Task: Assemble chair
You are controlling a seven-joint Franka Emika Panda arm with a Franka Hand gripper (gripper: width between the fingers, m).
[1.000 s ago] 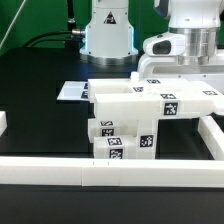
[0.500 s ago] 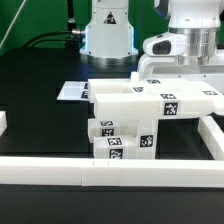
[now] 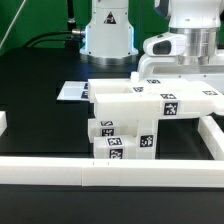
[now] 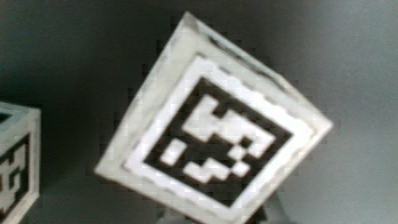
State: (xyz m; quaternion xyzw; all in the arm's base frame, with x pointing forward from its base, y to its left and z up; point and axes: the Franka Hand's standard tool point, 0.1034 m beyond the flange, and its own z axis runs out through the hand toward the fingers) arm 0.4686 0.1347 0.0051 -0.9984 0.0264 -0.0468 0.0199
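Observation:
The chair (image 3: 130, 115) stands partly built in the middle of the table, as stacked white blocks with black-and-white tags. My gripper (image 3: 200, 66) hangs over its far right end, fingers reaching down close to the table top. The wrist view is filled by one tilted white tagged face (image 4: 217, 125), very close and blurred. Its lower corner runs down between my dark fingers, so the jaws look shut on it. Another tagged block (image 4: 15, 160) shows at the edge of that view.
Long white border rails (image 3: 110, 172) run along the near side and the exterior view's right (image 3: 212, 135). The marker board (image 3: 72, 92) lies flat behind the chair. The robot base (image 3: 108, 35) stands at the back.

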